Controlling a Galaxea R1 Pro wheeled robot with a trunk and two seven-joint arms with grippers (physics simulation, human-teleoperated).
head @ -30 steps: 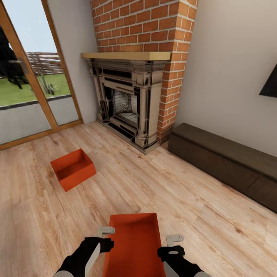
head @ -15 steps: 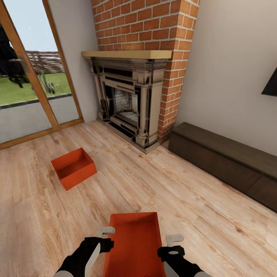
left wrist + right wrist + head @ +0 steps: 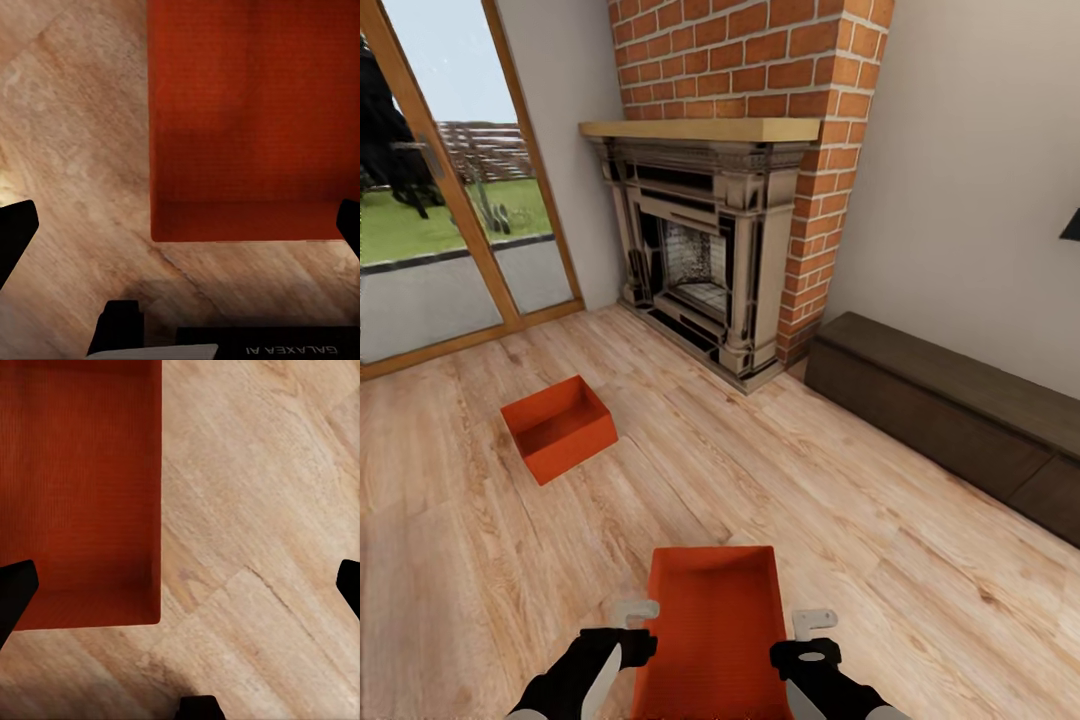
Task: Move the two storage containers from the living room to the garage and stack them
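While one orange bin (image 3: 712, 630) sits on the wood floor (image 3: 880, 560) right between the two arms, the other bin (image 3: 560, 427) is well apart, further out on the left near the glass door (image 3: 450, 200). Left pincer (image 3: 636, 625) hangs just beside the near bin's left wall, right pincer (image 3: 812, 635) just beside its right wall. Both have their fingers spread wide with nothing between them; the wrist views show the fingertips far apart over the bin edge and planks. Brick fireplace (image 3: 720, 250) stands ahead, and a dark low bench (image 3: 950, 420) runs along the right wall.
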